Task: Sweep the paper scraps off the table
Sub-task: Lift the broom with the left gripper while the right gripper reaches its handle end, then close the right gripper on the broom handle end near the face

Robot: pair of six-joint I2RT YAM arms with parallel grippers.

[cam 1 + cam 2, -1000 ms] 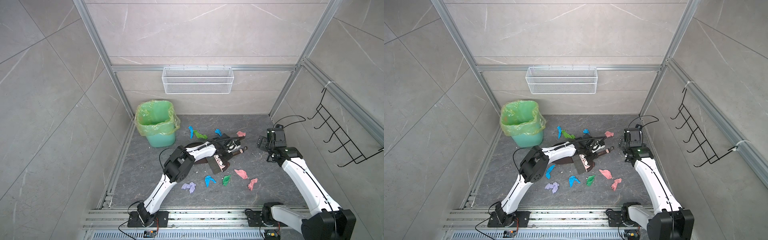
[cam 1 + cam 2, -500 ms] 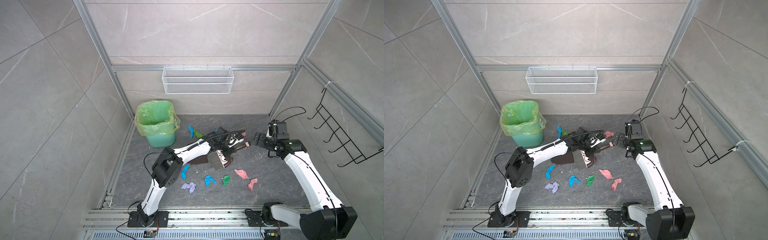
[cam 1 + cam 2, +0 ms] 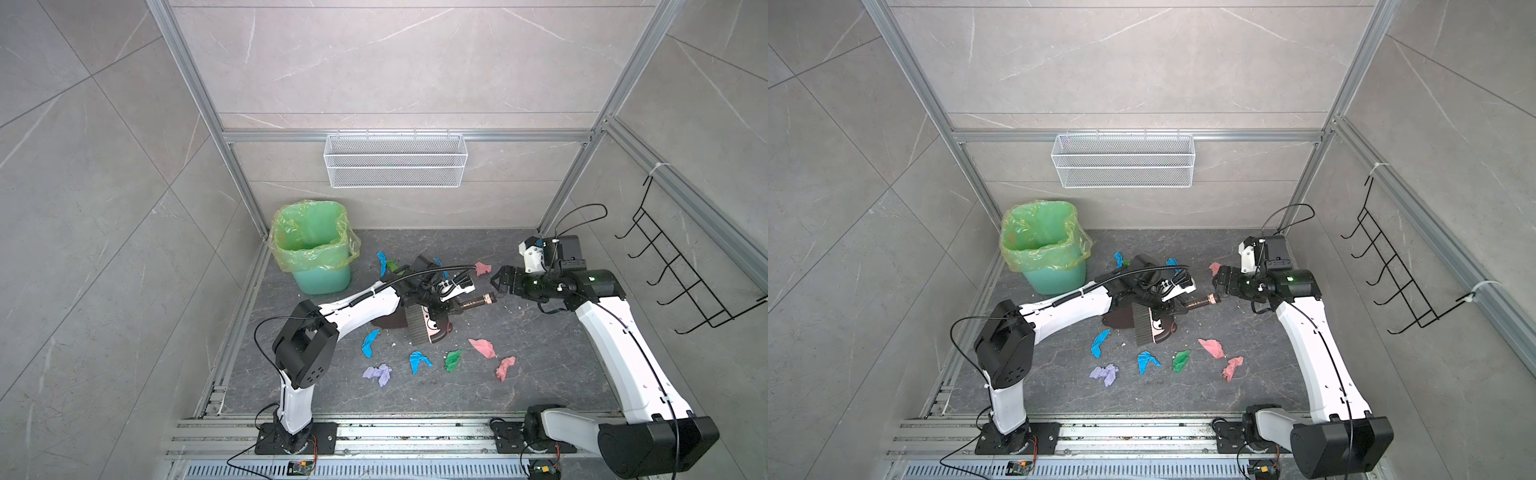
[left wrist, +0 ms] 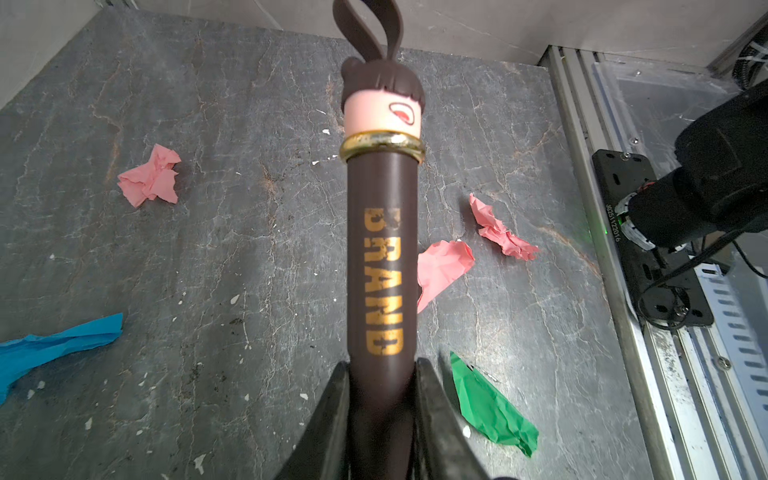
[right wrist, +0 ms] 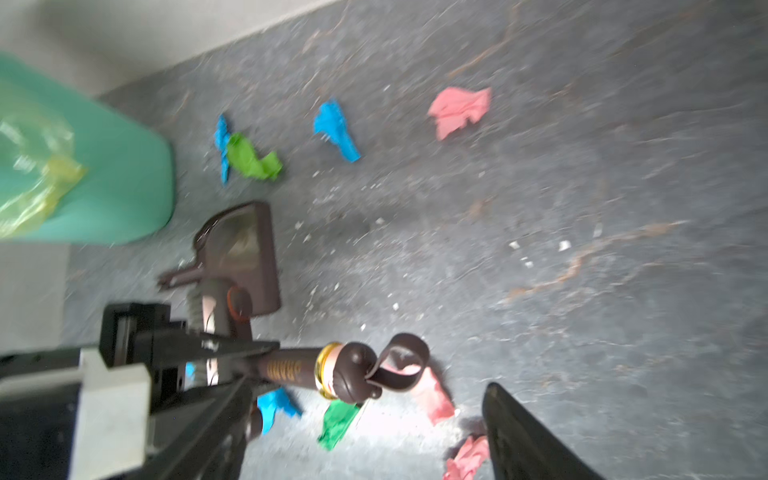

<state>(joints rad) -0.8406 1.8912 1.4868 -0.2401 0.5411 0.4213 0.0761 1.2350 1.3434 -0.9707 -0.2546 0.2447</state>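
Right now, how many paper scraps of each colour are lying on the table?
Blue scraps: 4
Green scraps: 2
Pink scraps: 3
Lavender scraps: 1
Total: 10

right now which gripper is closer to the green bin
Left. The left gripper, shut on the brush handle, sits right of the green bin; the right gripper, jaws open, is farther right, beyond the handle's end.
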